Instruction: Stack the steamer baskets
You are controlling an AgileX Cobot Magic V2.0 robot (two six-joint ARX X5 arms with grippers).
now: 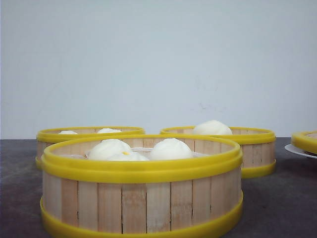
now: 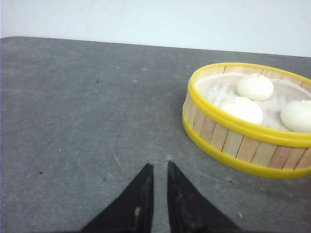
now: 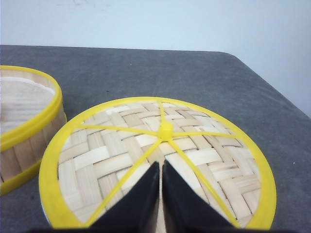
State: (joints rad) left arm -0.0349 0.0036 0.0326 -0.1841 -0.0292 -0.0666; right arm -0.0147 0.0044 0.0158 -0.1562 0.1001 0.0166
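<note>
1. Near steamer basket (image 1: pixel 142 186) sits front and centre on the grey table (image 1: pixel 277 208), holding three white buns (image 1: pixel 170 148).
2. Far-left steamer basket (image 1: pixel 89 135) sits behind it with buns inside; far-right steamer basket (image 1: pixel 245 144) holds one bun (image 1: pixel 212 128).
3. The three baskets stand apart, none stacked.
4. At the right edge a woven lid (image 3: pixel 163 160) with a yellow rim and small centre knob lies on a white plate (image 1: pixel 299 150).
5. Left gripper (image 2: pixel 158 170) hangs over bare table left of a bun basket, jaws nearly closed, grasping nothing.
6. Right gripper (image 3: pixel 160 167) hovers over the lid, jaws pressed together, nothing between them.
7. Plain white wall (image 1: pixel 158 59) behind.
</note>
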